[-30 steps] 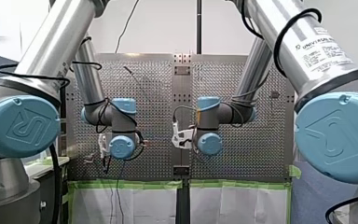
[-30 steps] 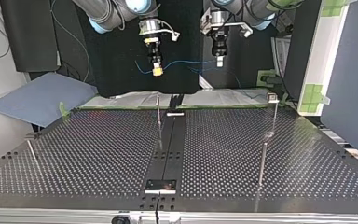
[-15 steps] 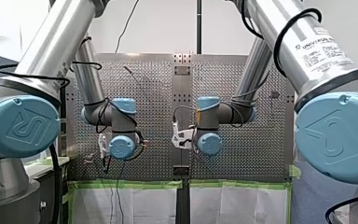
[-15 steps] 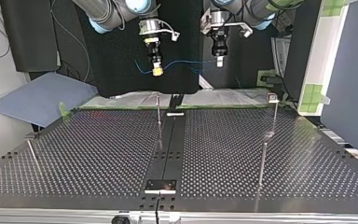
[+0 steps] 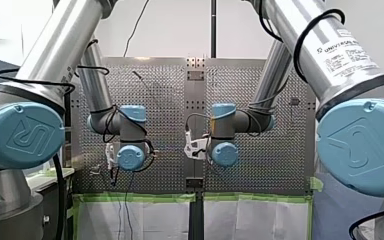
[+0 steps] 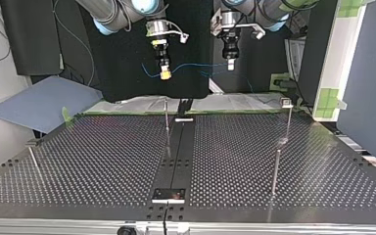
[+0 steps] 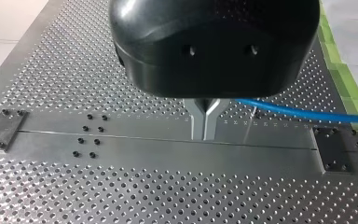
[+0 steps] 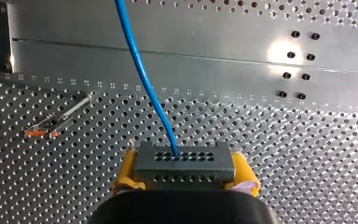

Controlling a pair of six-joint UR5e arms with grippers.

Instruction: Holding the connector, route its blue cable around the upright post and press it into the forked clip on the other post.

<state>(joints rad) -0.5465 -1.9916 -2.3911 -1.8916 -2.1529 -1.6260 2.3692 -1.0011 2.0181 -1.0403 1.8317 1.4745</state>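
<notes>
Cable (image 6: 196,65) is looking thin, light and limp. It is sagging in a shallow curve between the two grippers, so I judge it will bend easily round a post but will not be holding any shape without tension. The connector (image 8: 185,163) is the one stiff part, a small grey block with rows of holes, and its flat sides are the place to hold. Tugging hard where the wire is entering the block could strain that joint.

My right gripper (image 8: 186,171) is clamping the connector between its yellow pads (image 8: 127,170), with the cable leading straight out ahead over the table (image 8: 307,140). My left gripper (image 7: 204,133) is showing its metal fingers (image 7: 196,122) closed tip to tip. The cable is passing by their roots and running off to one side, and I cannot tell whether it is being pinched there.

In the top view both arms are coming in from the upper edge, with the grippers pointing down side by side, well above the table's far end. Below, a thin post (image 6: 166,120) is standing by the centre strip (image 6: 178,156). A capped post (image 6: 287,120) is standing at the view's right, and its head is too small to confirm as the clip. The cable is touching neither, so routing is not yet begun.
</notes>
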